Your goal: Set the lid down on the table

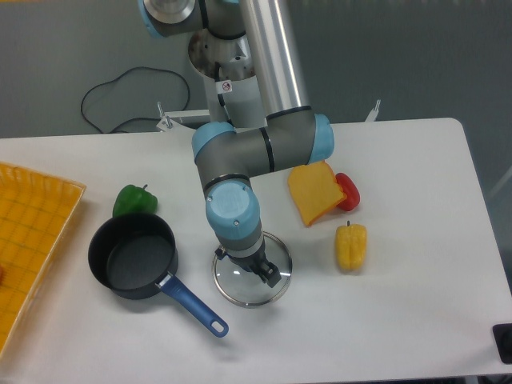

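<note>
The gripper point(258, 270) perhaps hides the lid point(252, 276) knob.

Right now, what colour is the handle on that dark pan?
Blue. The saucepan handle shows plainly in the fixed camera view, pointing toward the table's near edge.

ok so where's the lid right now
The lid is at the front middle of the white table, directly under the end effector, just right of the dark saucepan and left of the yellow pepper.

A robotics lab: an industrial robot arm point(256, 104) mounted at a white table point(416, 320), loose cable point(120, 96) behind, grey wall.
</note>
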